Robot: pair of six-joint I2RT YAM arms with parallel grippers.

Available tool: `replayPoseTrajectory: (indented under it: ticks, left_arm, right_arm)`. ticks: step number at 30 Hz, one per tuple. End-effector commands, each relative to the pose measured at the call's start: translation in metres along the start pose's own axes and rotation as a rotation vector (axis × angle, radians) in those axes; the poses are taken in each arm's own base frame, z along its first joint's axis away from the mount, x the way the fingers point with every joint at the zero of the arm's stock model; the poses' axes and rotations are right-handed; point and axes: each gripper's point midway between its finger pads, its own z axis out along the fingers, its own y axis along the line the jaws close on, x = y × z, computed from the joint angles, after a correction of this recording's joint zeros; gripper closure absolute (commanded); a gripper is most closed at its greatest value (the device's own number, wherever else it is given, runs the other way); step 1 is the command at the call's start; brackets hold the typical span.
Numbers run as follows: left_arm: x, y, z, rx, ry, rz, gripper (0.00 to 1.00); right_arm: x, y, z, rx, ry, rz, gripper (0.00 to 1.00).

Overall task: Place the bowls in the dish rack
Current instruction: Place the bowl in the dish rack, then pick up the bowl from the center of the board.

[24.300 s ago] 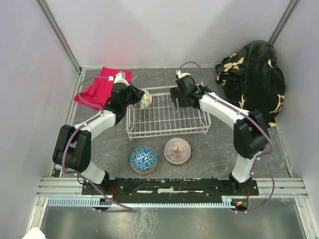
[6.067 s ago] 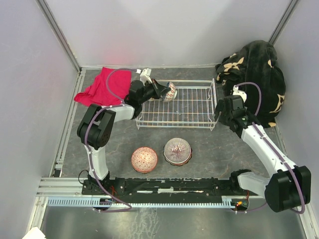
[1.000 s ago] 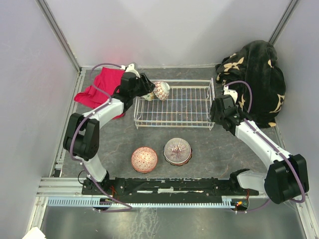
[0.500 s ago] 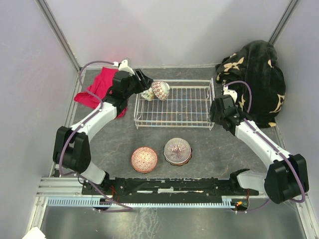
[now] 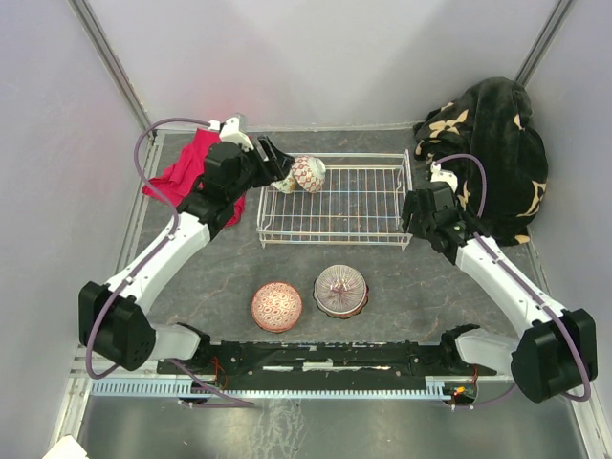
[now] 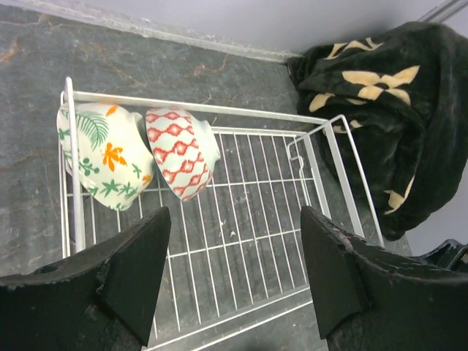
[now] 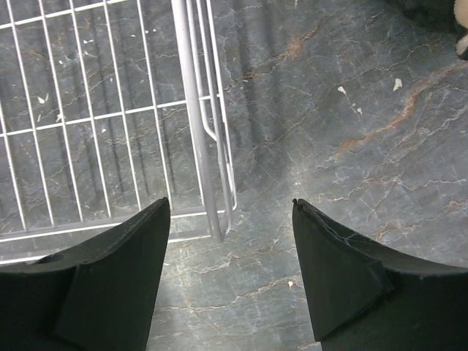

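My left gripper (image 6: 232, 281) has let go of the red-patterned bowl (image 6: 183, 153) and backed off, fingers wide apart. The bowl stands on edge against the floral bowl (image 6: 102, 157) at upper left of the dish rack (image 6: 241, 111), mouth facing left. In the top view, the rack's long axis runs left to right. Two bowls (image 5: 276, 307) (image 5: 341, 290) wait below; my right gripper (image 7: 230, 270) hovers spread.

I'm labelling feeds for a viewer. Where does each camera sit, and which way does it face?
Top: above and behind the arms, looking down at the table; left arm and right arm show, bases nearest.
Left wrist: looks down at a leafy bowl and red-patterned bowl in the dish rack; left gripper open.
Right wrist: looks down at the rack's right end and table; right gripper open.
Shared: all see the rack; top and left wrist, both bowls.
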Motion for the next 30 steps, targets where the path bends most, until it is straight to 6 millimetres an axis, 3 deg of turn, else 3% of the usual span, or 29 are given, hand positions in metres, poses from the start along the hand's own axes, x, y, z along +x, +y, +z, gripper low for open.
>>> replayPoseTrajectory:
  ticks: [1,8,13,24,30]
  left_arm:
    - [-0.004,-0.003,-0.023,-0.051,-0.010,0.082,0.21]
    - [0.027,0.010,-0.066,-0.159,-0.034,0.176,0.17]
    - [0.052,0.018,-0.086,-0.213,-0.062,0.248,0.17]
    - [0.070,0.025,-0.080,-0.231,-0.060,0.288,0.15]
    - [0.074,0.019,-0.079,-0.194,-0.049,0.276,0.14]
  right_arm:
    - [-0.019,0.016,-0.011,-0.081,-0.062,0.031,0.24]
    - [-0.019,0.019,-0.022,-0.130,-0.090,0.049,0.23]
    - [-0.018,0.023,-0.021,-0.152,-0.085,0.048,0.22]
    - [-0.020,0.027,-0.024,-0.175,-0.091,0.053,0.20]
    - [-0.019,0.029,-0.022,-0.184,-0.087,0.052,0.17]
